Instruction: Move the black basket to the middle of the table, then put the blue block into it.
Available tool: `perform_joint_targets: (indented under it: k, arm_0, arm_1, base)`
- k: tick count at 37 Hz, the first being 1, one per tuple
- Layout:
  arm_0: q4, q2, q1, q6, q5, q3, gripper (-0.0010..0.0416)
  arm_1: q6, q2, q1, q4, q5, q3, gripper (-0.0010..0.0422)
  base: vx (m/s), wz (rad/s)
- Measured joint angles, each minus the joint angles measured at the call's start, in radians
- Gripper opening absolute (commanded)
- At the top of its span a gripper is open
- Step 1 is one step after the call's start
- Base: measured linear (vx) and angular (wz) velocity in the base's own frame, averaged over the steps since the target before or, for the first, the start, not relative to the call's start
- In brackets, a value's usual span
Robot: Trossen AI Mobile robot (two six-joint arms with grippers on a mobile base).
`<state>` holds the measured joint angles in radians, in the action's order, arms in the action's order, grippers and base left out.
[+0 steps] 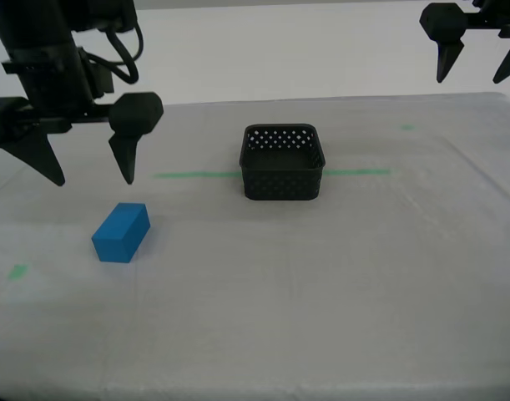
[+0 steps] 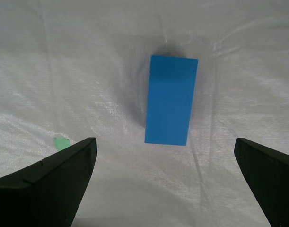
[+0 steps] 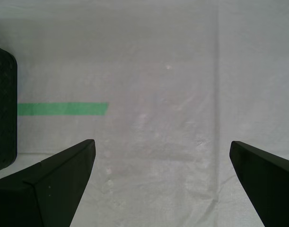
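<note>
Now the basket [image 1: 282,163] sits mid-table; the second gripper [image 1: 88,171], jaws spread, hovers above the blue block [image 1: 121,232] and should descend to grasp it.

Bare cloth surrounds the blue block [image 1: 121,233]; the black basket [image 1: 282,162] seemingly stands well apart.

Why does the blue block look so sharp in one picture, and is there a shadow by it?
In the second wrist view the blue block is close, crisp, with a soft grey shadow on the cloth beside it. In the exterior view it is smaller; the light is even, without glare, and the black basket looks very dark.
</note>
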<state>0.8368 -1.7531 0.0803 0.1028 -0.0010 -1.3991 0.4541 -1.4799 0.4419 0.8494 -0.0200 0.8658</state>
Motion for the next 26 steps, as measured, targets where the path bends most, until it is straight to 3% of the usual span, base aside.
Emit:
perform_joint_targets:
  k: [8,26]
  arm_0:
    - [0.0,0.0,0.0,0.0,0.0,0.0,0.0399]
    - [-0.001,0.0,-0.001,0.0,0.0,0.0,0.0399]
  arm_1:
    - [-0.023,-0.138,0.004,-0.052,0.014,0.011,0.0401]
    - [-0.058,-0.303,0.004,-0.205,0.018,0.008,0.0401]
  base:
    - [0.0,0.0]
    - [0.0,0.0]
